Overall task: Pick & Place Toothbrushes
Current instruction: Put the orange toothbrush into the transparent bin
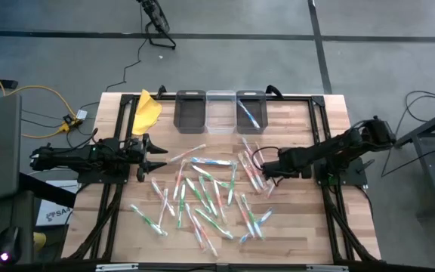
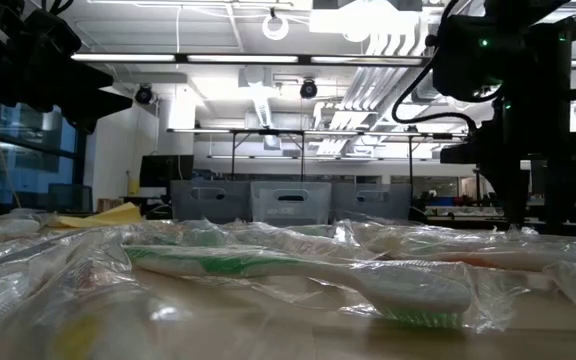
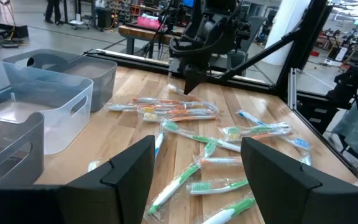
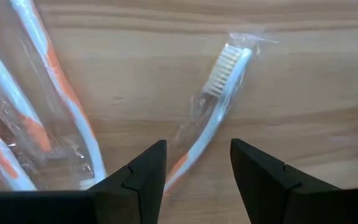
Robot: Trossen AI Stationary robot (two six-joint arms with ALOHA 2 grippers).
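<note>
Toothbrushes [image 1: 202,193] lay scattered across the middle of the table [image 1: 300,227], each in a clear crinkly wrapper; one blue one [image 1: 249,113] already sat in the right bin [image 1: 251,111], while the middle bin [image 1: 220,112] and left bin [image 1: 189,112] looked empty from above. They were probably very light and stiff but slick in the film, so a pinch across the handle near its middle would hold better than at the loose wrapper ends or the bristle head. The right gripper [image 4: 197,171] was low over the right side of the pile, pointed down, fingers parted moderately and straddling the handle of an orange-and-white brush [image 4: 210,118], head pointing away from the wrist; whether the pads [image 4: 145,168] touched the wood yet was hard to tell. More orange brushes [image 4: 42,93] lay just beside it, a risk of grabbing two. The left gripper [image 3: 197,168] hovered at the left edge of the pile, near the yellow cloth [image 1: 146,110], held level and facing the brushes, fingers wide apart and holding nothing.
</note>
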